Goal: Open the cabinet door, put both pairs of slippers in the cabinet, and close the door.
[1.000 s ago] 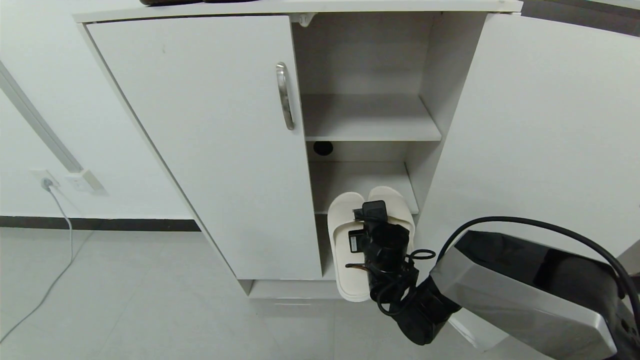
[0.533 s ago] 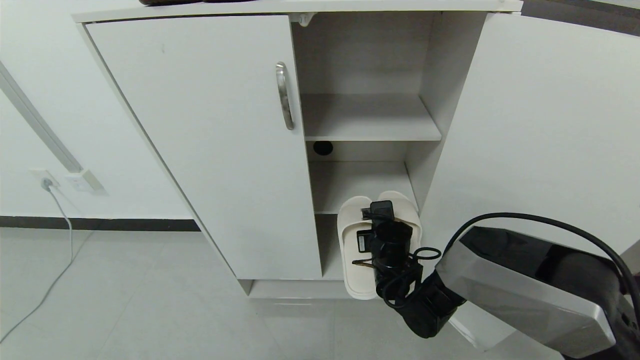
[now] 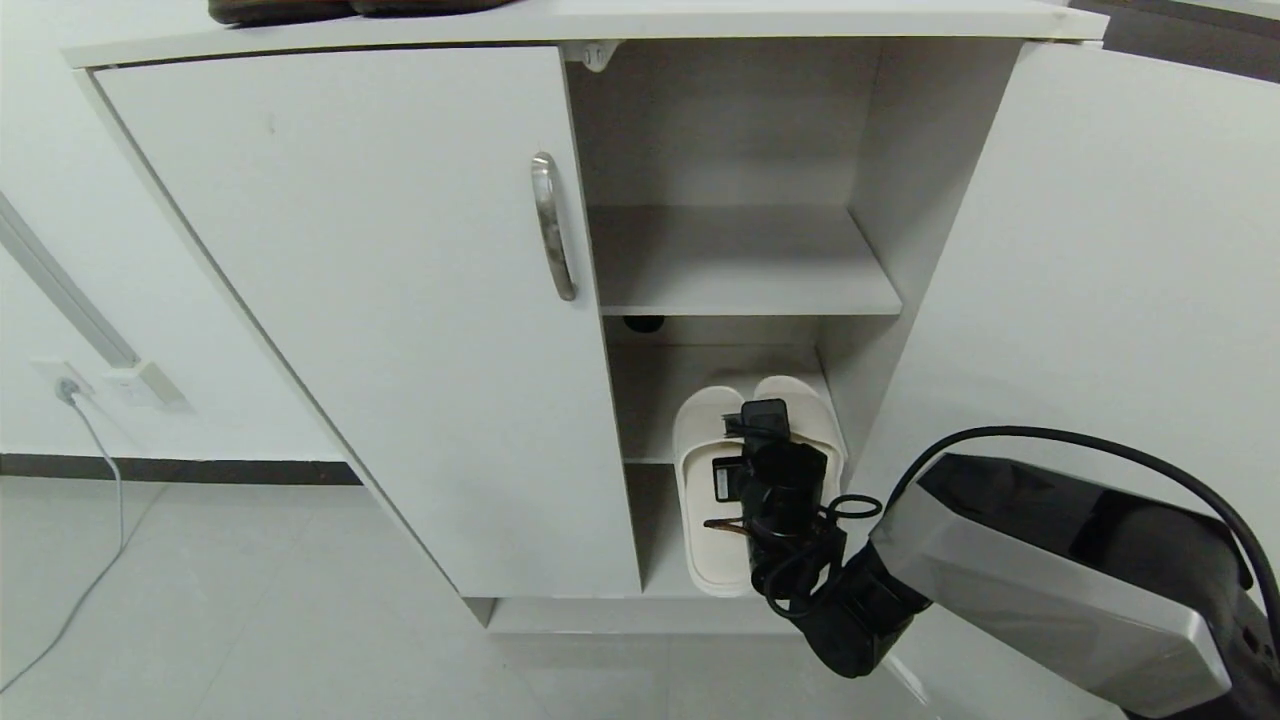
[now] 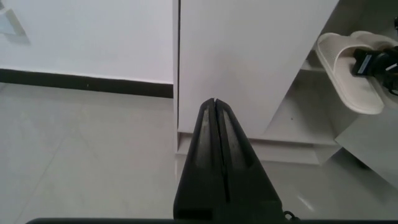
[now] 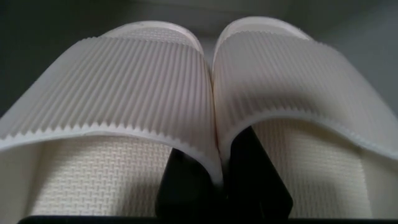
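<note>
- Cabinet (image 3: 905,150): right door (image 3: 1100,250) swung wide open, left door (image 3: 380,300) shut, with a vertical metal handle (image 3: 548,225) at its inner edge.
- Open side has an upper shelf (image 3: 740,260) and a lower shelf (image 3: 660,400), both bare apart from the slipper toes. There is a dark round hole (image 3: 643,323) in the back panel just under the upper shelf.
- Cream slippers (image 3: 705,500): one pair, side by side, inner edges touching, soles down. Toe ends sit over the front of the lower shelf; heel ends stick out in front of the bottom compartment.
- Right gripper (image 3: 762,425): above the pair, between the two straps. In the right wrist view the black fingers (image 5: 255,168) sit narrow, pinched on the two ribbed strap edges where they meet, so both slippers (image 5: 143,81) are carried in one grasp.
- Left gripper (image 4: 214,112): fingers pressed flat together, nothing between them. It hangs above the floor (image 4: 81,155), pointing at the foot of the shut left door (image 4: 249,56). Well apart from the cream slippers (image 4: 348,68), seen off at the open side.
- Two dark brown objects (image 3: 290,10) lie on the cabinet top above the left door, cut off by the frame edge; cannot tell what they are.
- Wall socket (image 3: 65,385) beside the cabinet, grey cable (image 3: 95,560) running down to the tiled floor (image 3: 250,620), dark baseboard (image 3: 170,468) along the wall.
</note>
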Controlling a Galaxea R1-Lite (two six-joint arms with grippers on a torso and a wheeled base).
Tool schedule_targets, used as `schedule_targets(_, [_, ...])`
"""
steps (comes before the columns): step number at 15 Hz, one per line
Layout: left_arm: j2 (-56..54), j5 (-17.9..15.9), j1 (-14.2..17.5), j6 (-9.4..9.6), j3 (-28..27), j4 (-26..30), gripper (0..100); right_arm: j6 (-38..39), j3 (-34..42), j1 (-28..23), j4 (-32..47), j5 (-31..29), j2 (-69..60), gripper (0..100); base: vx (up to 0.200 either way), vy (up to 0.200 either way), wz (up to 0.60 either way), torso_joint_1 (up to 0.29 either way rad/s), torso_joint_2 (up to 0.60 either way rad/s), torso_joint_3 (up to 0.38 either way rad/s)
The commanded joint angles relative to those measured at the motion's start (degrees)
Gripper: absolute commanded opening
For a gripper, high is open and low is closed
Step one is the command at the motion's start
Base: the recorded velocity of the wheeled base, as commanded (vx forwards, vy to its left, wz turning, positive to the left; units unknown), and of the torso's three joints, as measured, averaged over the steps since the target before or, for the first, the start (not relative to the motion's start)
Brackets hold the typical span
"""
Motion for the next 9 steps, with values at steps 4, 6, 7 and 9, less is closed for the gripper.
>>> schedule_targets(4, [0.1, 0.0, 0.0, 0.05, 0.0, -0.1, 0, 0.3, -2.2, -0.5, -0.5, 0.4, 1.7, 0, 0.100, 0.000, 0.00, 0.004, 0.00, 0.000])
schedule_targets(6, [0.1, 0.0, 0.0, 0.05, 0.0, 0.0, 0, 0.3, -4.8, -1.8, 1.3, 0.5, 2.7, 0, 0.000, 0.000, 0.00, 0.000, 0.00, 0.000])
schedule_targets(7, [0.1, 0.0, 0.0, 0.05, 0.0, 0.0, 0, 0.4, -6.6, -2.4, 3.0, 1.0, 3.1, 0, 0.000, 0.000, 0.00, 0.000, 0.00, 0.000])
schedule_targets(9, [0.1, 0.1, 0.0, 0.05, 0.0, 0.0, 0, 0.7, -10.0, -3.1, 5.2, 1.4, 4.3, 0, 0.000, 0.000, 0.00, 0.000, 0.00, 0.000])
